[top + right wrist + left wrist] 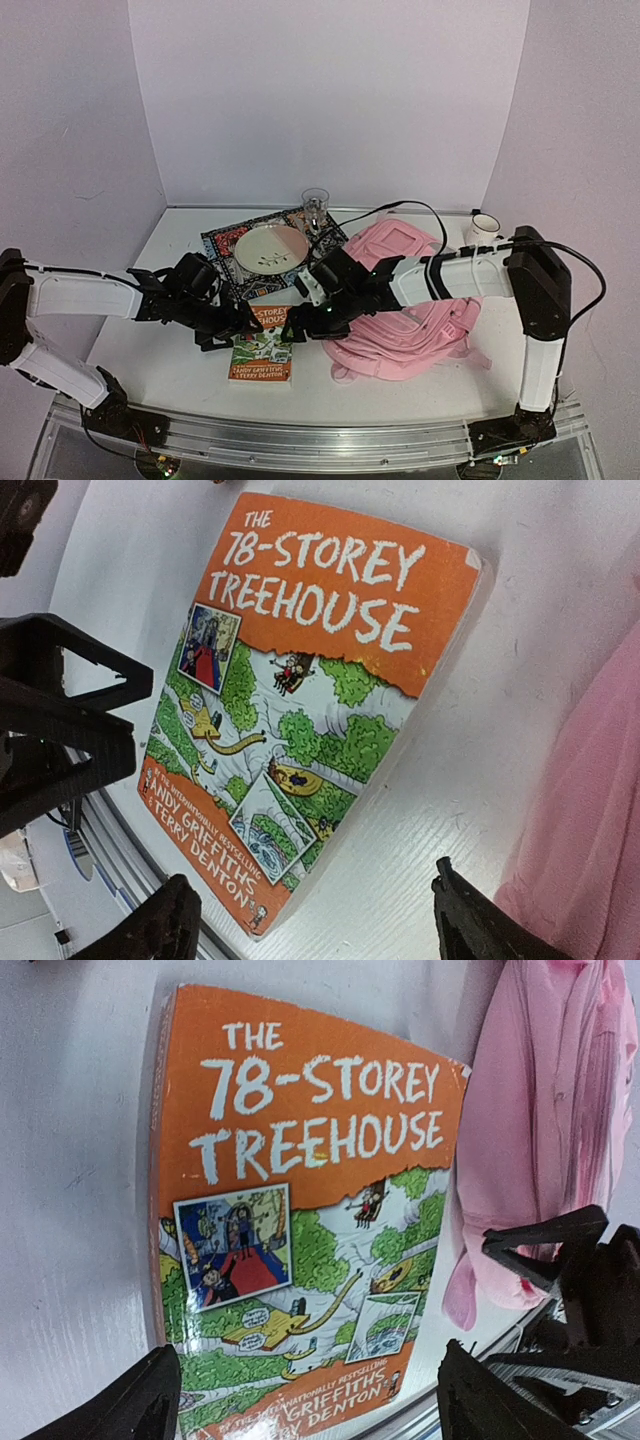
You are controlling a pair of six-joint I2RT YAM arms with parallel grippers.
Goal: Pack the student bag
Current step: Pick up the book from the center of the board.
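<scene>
The student bag [415,315], a soft pink backpack, lies slumped on the white table right of centre; its fabric also fills the edge of both wrist views [550,1130] [590,810]. An orange book [262,352], "The 78-Storey Treehouse", lies flat just left of the bag. My left gripper [228,325] hovers over the book's left side, jaws wide open and holding nothing [305,1400]. My right gripper [322,316] hangs over the gap between book and bag, also open and holding nothing [315,925]. The book [300,1210] [310,680] is untouched.
Behind the book a dark patterned mat [222,248] carries a pale plate [272,247]. A clear glass [315,203] stands at the mat's far corner. A white mug [485,228] sits at the back right. The table's metal front rail [300,440] runs close to the book.
</scene>
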